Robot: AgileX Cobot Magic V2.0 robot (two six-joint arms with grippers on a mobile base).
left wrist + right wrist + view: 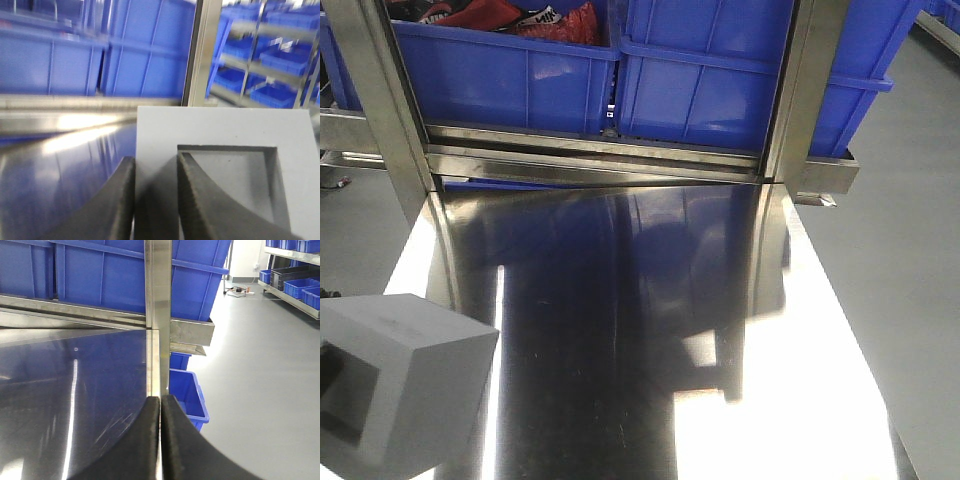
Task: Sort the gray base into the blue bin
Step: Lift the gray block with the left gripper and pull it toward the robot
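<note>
Gripping one wall of the matte gray cube-like base (225,130), the left hand (155,205) was clenched on it, one dark curved finger (112,210) on the outer face and the other (210,210) inside the square recess. The block was held clear of the polished steel table (60,170) beneath the hand. Well ahead of that hand, beyond the table's far edge, a deep glossy blue plastic bin (720,95) sat on a steel rail (600,150). A second blue bin (490,80) holding red packets (565,25) stood just beside it to the left. The right hand (160,440) was clenched on nothing, its fingers pressed together over the table's right edge. A steel upright post (158,300) rose straight ahead of it, and a smaller blue crate (189,395) stood on the gray floor (260,390) below and to its right.
</note>
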